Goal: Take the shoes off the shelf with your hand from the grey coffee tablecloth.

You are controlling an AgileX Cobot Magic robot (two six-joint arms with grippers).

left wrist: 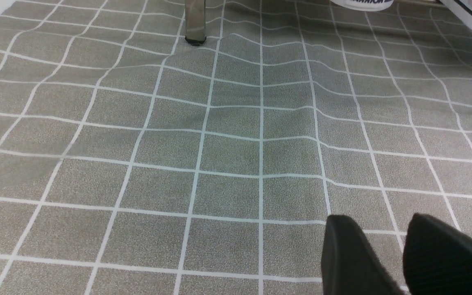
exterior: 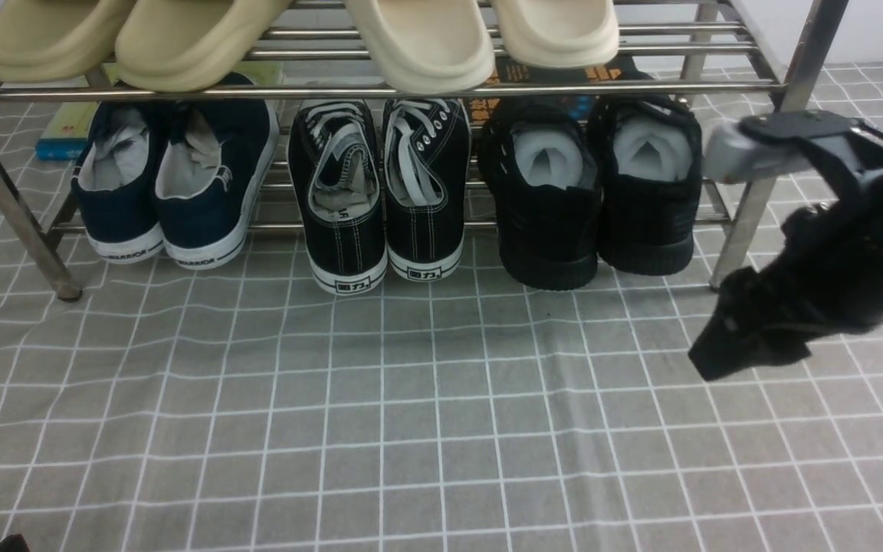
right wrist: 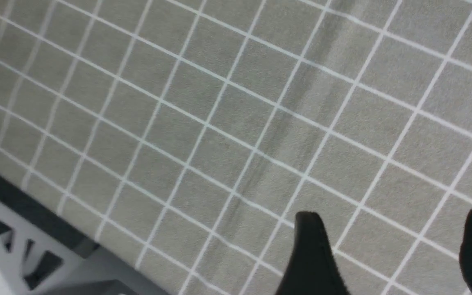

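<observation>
**Black knit shoes sitting on the lower tier, both pincers spread over the cloth**

Nearest, at seven o'clock in the front view, the left gripper [left wrist: 383, 229] is hovering low over the grey coffee tablecloth [exterior: 411, 422], its fingers slightly parted and gripping nothing. At three o'clock the right gripper [right wrist: 391, 237] is hanging above the cloth, fingers spread wide, clear of everything. Farther back, at one o'clock, the shoes [exterior: 591, 192] are sitting heels-forward on the lower tier of the shelf [exterior: 380, 90], just beside its right leg. The canvas sneakers [exterior: 380, 192] are standing at twelve o'clock, the navy pair [exterior: 173, 184] at eleven. Beige slippers [exterior: 426, 38] are lying on the upper tier.
</observation>
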